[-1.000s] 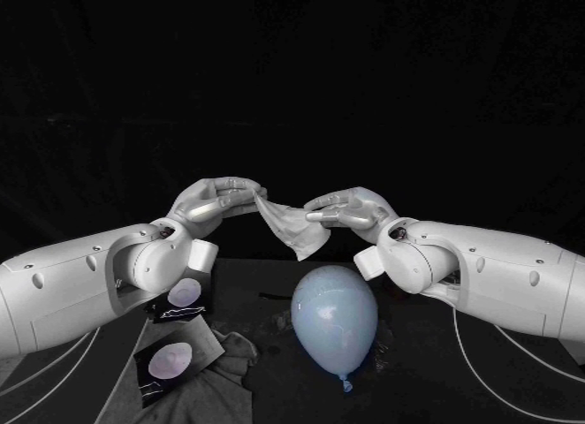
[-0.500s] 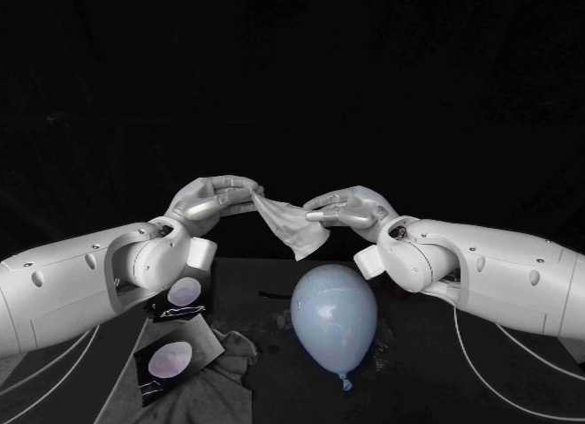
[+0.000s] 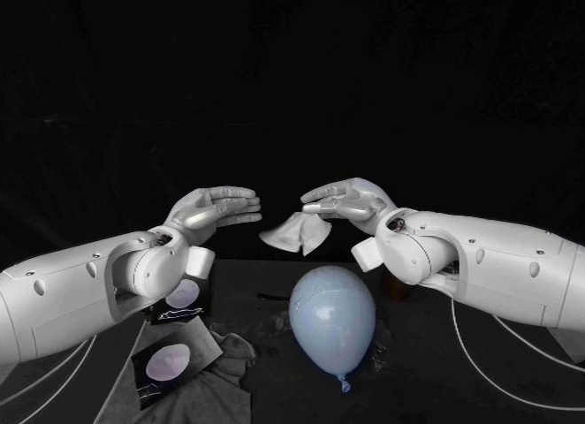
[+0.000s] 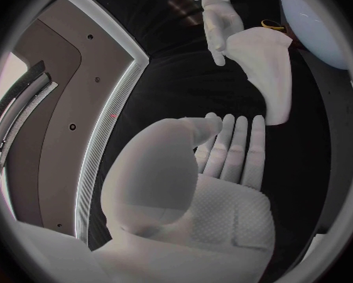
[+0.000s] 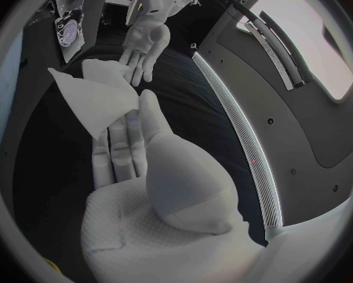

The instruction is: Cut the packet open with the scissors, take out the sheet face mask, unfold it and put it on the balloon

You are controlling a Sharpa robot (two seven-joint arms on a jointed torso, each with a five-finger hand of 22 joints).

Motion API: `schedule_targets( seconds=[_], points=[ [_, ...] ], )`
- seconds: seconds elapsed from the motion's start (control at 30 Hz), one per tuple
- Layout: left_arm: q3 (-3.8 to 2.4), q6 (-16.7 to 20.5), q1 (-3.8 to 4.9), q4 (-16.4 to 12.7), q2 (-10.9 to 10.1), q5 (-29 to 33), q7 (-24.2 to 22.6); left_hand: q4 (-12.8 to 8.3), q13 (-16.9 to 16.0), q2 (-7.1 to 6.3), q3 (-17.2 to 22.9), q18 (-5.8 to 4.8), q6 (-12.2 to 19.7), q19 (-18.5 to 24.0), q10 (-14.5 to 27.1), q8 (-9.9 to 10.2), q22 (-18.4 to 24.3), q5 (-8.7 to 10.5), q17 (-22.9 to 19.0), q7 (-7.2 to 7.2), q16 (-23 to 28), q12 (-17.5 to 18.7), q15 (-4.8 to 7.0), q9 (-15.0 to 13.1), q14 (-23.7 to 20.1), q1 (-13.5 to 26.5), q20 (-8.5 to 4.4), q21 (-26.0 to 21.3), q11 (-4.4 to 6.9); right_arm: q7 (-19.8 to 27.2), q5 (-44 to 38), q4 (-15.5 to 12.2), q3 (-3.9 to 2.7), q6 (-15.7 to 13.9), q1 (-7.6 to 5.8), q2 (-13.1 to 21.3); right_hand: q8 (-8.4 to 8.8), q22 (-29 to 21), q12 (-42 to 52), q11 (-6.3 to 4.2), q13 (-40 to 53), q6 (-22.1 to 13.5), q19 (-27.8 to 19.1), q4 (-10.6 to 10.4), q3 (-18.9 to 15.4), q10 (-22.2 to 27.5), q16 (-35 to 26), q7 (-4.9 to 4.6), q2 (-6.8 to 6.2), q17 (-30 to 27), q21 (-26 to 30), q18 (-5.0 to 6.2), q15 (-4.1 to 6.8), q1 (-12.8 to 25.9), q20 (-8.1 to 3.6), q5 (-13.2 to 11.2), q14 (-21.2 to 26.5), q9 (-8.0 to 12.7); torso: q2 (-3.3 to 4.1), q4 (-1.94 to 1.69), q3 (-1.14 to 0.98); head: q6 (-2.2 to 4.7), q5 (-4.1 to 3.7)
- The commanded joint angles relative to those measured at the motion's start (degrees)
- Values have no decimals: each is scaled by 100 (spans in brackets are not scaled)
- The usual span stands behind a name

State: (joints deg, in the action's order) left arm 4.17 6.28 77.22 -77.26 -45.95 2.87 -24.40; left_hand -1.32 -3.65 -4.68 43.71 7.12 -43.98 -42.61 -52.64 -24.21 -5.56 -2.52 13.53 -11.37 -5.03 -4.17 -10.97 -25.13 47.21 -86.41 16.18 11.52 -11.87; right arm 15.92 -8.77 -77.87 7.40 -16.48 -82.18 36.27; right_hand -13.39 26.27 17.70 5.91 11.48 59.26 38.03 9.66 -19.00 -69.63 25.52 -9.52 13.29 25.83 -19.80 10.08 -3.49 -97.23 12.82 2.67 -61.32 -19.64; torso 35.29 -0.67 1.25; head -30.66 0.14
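Note:
The white sheet face mask (image 3: 297,231) hangs folded above the table, pinched at its top by my right hand (image 3: 347,201). My left hand (image 3: 216,210) is a short way to the left of it, with straight spread fingers that hold nothing. Below them the pale blue balloon (image 3: 333,320) lies on the black table, knot toward me. In the left wrist view my left hand (image 4: 216,163) faces the mask (image 4: 267,69), the right hand (image 4: 220,19) and the balloon (image 4: 321,25). In the right wrist view my right hand (image 5: 137,163) holds the mask (image 5: 98,97) in front of the left hand (image 5: 149,41).
Two dark packets with pale ovals (image 3: 180,296) (image 3: 168,362) lie at the left of the table under my left arm. A crumpled grey cloth (image 3: 223,367) lies between them and the balloon. The packets (image 5: 70,25) also appear in the right wrist view.
My left hand has let go of the mask and opened, drawing slightly left. The mask now hangs from the right hand alone and has dropped into a smaller fold.

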Motion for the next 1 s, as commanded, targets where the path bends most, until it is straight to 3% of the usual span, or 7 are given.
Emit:
schedule_targets(
  seconds=[0.03,0.3,0.53,0.7,0.8,0.9,1.0],
  points=[
    [-3,-64,-59,27,23,41,101,-107,3,-14,-7,63,72,-51,26,80,-27,-27,-14,-204,-25,20,11,82,59,-49,-14,67,-25,35,-62,2,-8,1,-35,-13,25,40,19,-46,382,44,-65,729,804,-5,-11,-8,204,10,-41,54,5,18,5,17,-21,15,8,0,1,6,-17],
    [-1,-219,-228,154,34,41,138,-494,4,9,139,40,137,51,34,264,-108,-25,-84,-120,50,19,-20,296,6,-244,-28,201,-57,-108,-114,63,-12,54,-97,-38,29,73,18,-46,393,48,-84,729,828,-5,-10,-8,195,16,-68,56,4,30,4,17,-27,20,3,-2,2,11,-18],
    [4,-352,-339,359,54,44,158,-757,1,-148,576,-213,200,1459,79,463,92,-25,-227,-24,134,18,-86,564,-195,144,48,-221,-138,-262,-183,75,-13,177,-125,-44,32,123,17,-49,407,56,-101,729,864,-6,-2,-5,182,27,-113,56,9,49,1,17,-44,27,2,0,0,8,-5],
    [18,-460,-472,463,120,145,301,-92,-3,-470,-129,-264,258,1558,110,449,175,-19,-287,33,132,18,-101,611,-342,1130,51,-322,-166,-345,-236,55,-13,318,-138,-53,40,170,11,-50,421,58,-129,729,903,-4,-3,-4,169,35,-152,53,14,64,3,17,-49,36,4,0,2,9,8],
    [31,-529,-599,561,242,222,449,698,-6,-598,-931,-103,399,919,181,484,139,-23,-300,96,118,25,-104,663,-337,1853,39,-144,-176,-374,-263,49,-13,376,-145,-80,45,193,8,-51,431,59,-149,729,926,-4,-5,-4,162,38,-169,52,15,71,6,17,-50,41,5,-4,2,12,3],
    [36,-576,-696,660,371,252,540,1136,-9,-617,-1398,-11,463,709,209,480,188,-21,-312,131,113,13,-99,698,-339,1918,49,-153,-166,-384,-276,40,-13,399,-154,-90,46,200,7,-50,434,59,-154,729,933,-3,-6,-5,160,39,-174,52,15,74,6,17,-50,42,3,-3,5,12,18],
    [37,-625,-775,790,533,270,562,1412,-12,-610,-1749,-92,480,1112,197,450,265,-24,-324,121,111,-5,-83,723,-338,1746,56,-370,-133,-391,-286,25,-13,423,-172,-96,49,217,5,-50,442,61,-168,730,950,-3,-7,-5,154,42,-187,53,15,80,7,17,-50,45,7,3,6,18,17]
  ],
)
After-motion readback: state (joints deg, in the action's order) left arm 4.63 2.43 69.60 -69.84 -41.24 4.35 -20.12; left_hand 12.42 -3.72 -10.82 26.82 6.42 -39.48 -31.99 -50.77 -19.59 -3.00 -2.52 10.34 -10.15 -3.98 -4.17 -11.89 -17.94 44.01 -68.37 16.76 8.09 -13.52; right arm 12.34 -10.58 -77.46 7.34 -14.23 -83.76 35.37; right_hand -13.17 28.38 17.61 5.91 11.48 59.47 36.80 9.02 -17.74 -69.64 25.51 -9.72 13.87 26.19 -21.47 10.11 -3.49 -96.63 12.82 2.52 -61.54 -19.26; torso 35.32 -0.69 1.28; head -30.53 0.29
